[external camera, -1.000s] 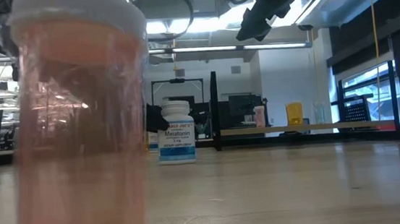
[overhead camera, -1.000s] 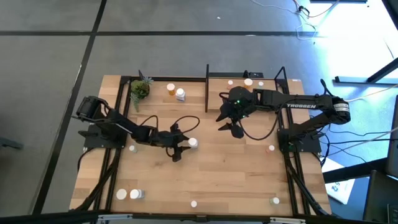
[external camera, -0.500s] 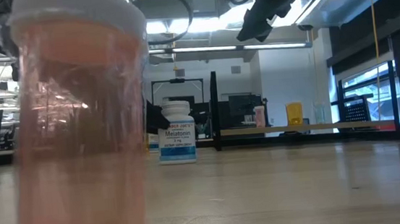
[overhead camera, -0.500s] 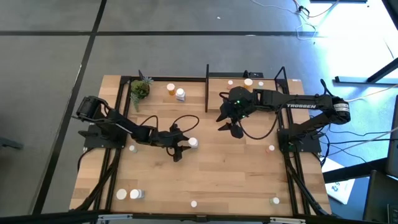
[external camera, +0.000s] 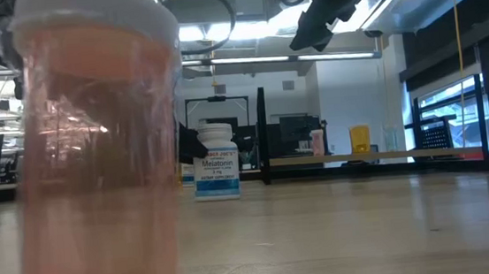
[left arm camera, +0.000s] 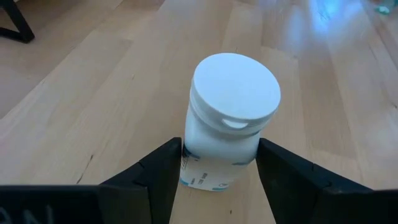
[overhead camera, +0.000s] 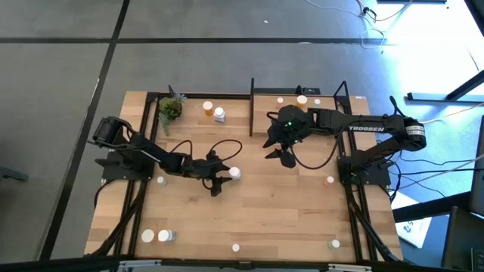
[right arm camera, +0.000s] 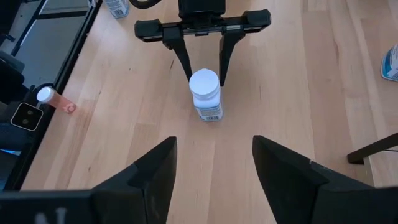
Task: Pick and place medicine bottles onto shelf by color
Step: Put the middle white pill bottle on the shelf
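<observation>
A white medicine bottle [left arm camera: 230,118] with a white cap and a blue label stands mid-table [overhead camera: 235,174]. My left gripper [left arm camera: 221,168] is part open around it and also shows in the right wrist view [right arm camera: 204,68]. My right gripper [overhead camera: 280,156] hangs open, high above the table's middle, nothing between its fingers [right arm camera: 214,155]. The shelf [overhead camera: 333,106], a light board between black posts, runs along the far edge and bears small pink, orange and clear bottles [overhead camera: 302,99]. An orange bottle [overhead camera: 208,108] and a white one [overhead camera: 219,115] stand far left of it. My left gripper has the bottle's body just below the cap [left arm camera: 189,158] between its two fingers, one on each side. The fingers come slanting down from the table's left. The bottle stands nearly upright, its bottom [external camera: 219,196] on the table.
A pinkish bottle [external camera: 95,159] stands right before the low camera at the near edge. More bottles are scattered at the near left [overhead camera: 147,236], near right [overhead camera: 335,243] and right [overhead camera: 330,180]. A small potted plant [overhead camera: 170,108] stands far left.
My left gripper has not moved, still part open around the white bottle, which has not shifted. It stays in place on the table.
</observation>
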You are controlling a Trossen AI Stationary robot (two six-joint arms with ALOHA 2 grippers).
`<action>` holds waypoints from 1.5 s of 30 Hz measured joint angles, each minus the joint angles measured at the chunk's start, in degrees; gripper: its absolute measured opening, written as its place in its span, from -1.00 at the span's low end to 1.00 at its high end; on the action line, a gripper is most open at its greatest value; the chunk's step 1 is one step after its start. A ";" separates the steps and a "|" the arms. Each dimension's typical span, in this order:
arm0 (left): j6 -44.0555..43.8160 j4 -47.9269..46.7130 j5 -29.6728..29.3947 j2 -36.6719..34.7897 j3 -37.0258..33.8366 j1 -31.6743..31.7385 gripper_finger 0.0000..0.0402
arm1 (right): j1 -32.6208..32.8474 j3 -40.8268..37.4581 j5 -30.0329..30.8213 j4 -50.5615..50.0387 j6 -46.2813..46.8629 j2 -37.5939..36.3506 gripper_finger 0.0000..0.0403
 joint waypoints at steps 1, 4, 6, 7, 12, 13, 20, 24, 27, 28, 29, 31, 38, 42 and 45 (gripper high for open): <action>0.00 0.01 0.00 -0.01 0.00 -0.02 -0.01 | 0.00 0.00 0.00 0.01 0.11 0.00 0.05; 0.03 -0.09 -0.02 -0.01 0.00 0.00 -0.01 | 0.00 0.00 -0.02 0.00 0.67 0.00 0.05; 0.49 -0.28 -0.04 -0.01 0.00 -0.01 -0.04 | 0.00 0.00 -0.02 -0.02 1.45 0.00 0.05; 1.11 -0.35 -0.04 -0.01 0.00 -0.01 -0.05 | 0.00 0.00 -0.02 -0.02 1.55 0.00 0.05; 2.07 -0.34 -0.15 -0.03 0.00 -0.02 -0.18 | 0.00 0.00 -0.04 -0.02 1.59 0.00 0.05; 2.18 -0.34 -0.15 -0.03 0.00 -0.02 -0.19 | 0.00 0.00 -0.05 -0.02 1.60 0.00 0.05; 2.16 -0.16 -0.13 -0.03 0.00 0.00 -0.24 | 0.00 0.03 -0.08 -0.35 2.03 -0.48 0.05; 2.96 -0.68 0.05 -0.03 1.90 -0.02 -0.24 | 0.00 0.05 -0.07 -0.47 4.45 -2.57 0.05; 5.57 -2.08 0.05 -0.03 4.56 0.09 -0.24 | 0.00 0.07 -0.15 -0.44 5.93 -4.20 0.05; 6.19 -3.39 0.07 -0.03 5.53 0.21 -0.24 | 0.00 0.07 -0.15 -0.42 6.16 -4.54 0.05; 6.78 -4.99 0.07 -0.03 6.55 0.36 -0.24 | 0.00 0.07 -0.15 -0.46 6.43 -4.68 0.05; 7.79 -8.85 0.25 -0.03 8.79 0.84 -0.24 | 0.00 0.07 -0.31 -0.46 6.68 -4.69 0.05; 12.41 -20.13 2.28 -0.03 15.71 2.72 -0.25 | 0.00 0.09 -1.56 -0.94 6.82 -2.88 0.05; 13.64 -23.87 3.06 -0.03 18.27 3.55 -0.25 | 0.08 0.09 -3.56 0.02 5.79 -2.35 0.05; 13.68 -24.86 3.26 -0.03 19.23 4.24 -0.25 | 0.11 0.09 -3.38 -0.68 3.72 -2.29 0.05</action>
